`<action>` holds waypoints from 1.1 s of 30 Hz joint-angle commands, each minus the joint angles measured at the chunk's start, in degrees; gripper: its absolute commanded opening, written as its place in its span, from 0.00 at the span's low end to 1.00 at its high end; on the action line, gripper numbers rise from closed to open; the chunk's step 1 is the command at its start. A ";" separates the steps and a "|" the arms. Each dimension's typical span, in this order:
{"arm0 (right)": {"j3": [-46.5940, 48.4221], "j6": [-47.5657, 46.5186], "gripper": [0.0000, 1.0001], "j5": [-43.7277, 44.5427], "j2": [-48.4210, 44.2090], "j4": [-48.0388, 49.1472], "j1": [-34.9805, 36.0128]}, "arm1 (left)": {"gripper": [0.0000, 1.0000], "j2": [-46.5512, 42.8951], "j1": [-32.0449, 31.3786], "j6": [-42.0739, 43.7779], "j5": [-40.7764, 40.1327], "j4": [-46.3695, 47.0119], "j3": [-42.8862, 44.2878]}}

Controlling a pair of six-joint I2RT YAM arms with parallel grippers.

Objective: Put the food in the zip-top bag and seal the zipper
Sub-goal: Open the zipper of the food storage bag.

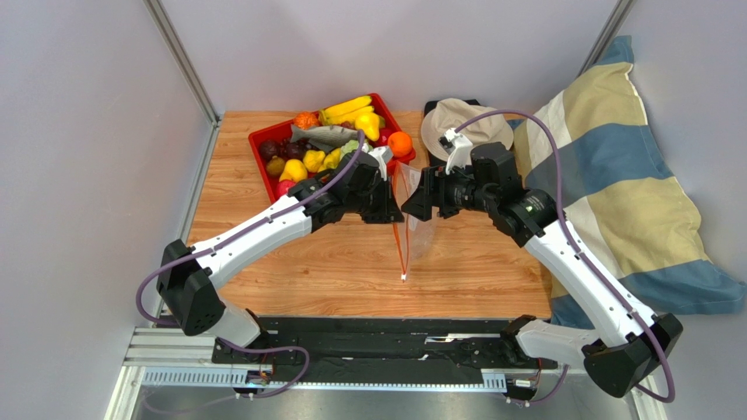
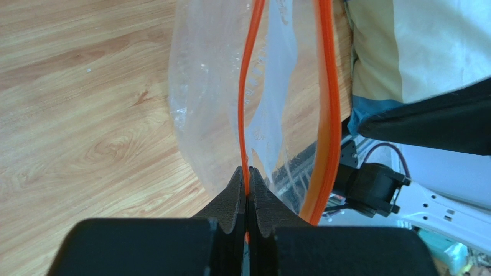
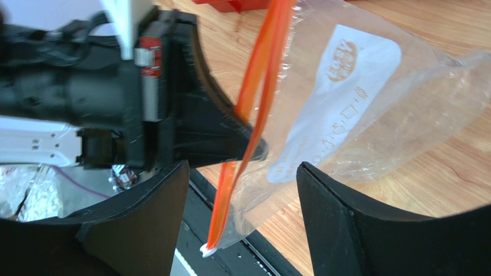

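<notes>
The clear zip-top bag (image 1: pixel 419 223) hangs above the table between both arms, its white label (image 3: pixel 340 103) facing the right wrist camera. My left gripper (image 2: pixel 248 172) is shut on one lip of the orange-red zipper (image 2: pixel 244 103); the other lip (image 2: pixel 328 115) bows away, so the mouth gapes. The white slider tab (image 3: pixel 207 249) dangles at the strip's low end. My right gripper (image 3: pixel 242 195) is open, its fingers (image 3: pixel 340 224) either side of the bag's zipper strip without clamping it. The food (image 1: pixel 316 153) lies piled in the red tray (image 1: pixel 263 136).
A toy orange (image 1: pixel 400 143) sits at the tray's right corner. A beige hat (image 1: pixel 465 122) lies at the table's back right. A striped pillow (image 1: pixel 614 175) overlaps the right edge. Grey walls close in on the left and at the back.
</notes>
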 commanded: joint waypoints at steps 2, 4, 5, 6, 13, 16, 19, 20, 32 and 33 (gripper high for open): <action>-2.08 2.53 0.67 6.33 1.83 3.56 -0.06 | 0.00 0.22 -0.17 -3.51 0.63 -0.21 3.58; -3.23 3.22 0.65 6.43 1.74 4.01 0.03 | 0.00 -0.13 -0.17 -3.78 0.46 -0.21 3.58; -3.85 3.23 0.63 6.51 1.74 4.27 0.12 | 0.00 -0.30 -0.17 -3.78 0.28 -0.12 3.58; -4.90 3.23 0.62 6.43 1.74 4.36 0.03 | 0.00 -0.57 -0.17 -3.43 0.19 -0.12 3.58; -9.21 3.06 0.35 6.86 0.08 5.86 0.20 | 0.00 -2.85 -0.09 -1.59 -0.95 -0.99 3.66; -8.43 -0.01 0.19 8.89 -2.03 1.91 -0.93 | 0.00 -4.95 1.40 2.10 0.18 -2.49 3.40; -6.76 -2.74 0.03 9.06 -4.75 -3.01 -4.08 | 0.00 -6.45 4.82 8.50 2.82 -6.33 2.87; -6.32 -3.27 0.00 8.80 -5.37 -5.98 -5.15 | 0.00 -6.63 5.79 10.87 2.83 -8.10 3.74; -5.96 -14.17 0.00 -1.54 -6.96 -21.92 -13.86 | 0.00 0.65 10.11 47.97 3.87 -27.98 10.07; -6.83 -13.82 0.00 -3.49 -6.09 -21.48 -13.95 | 0.00 2.05 10.02 48.16 6.06 -28.51 10.95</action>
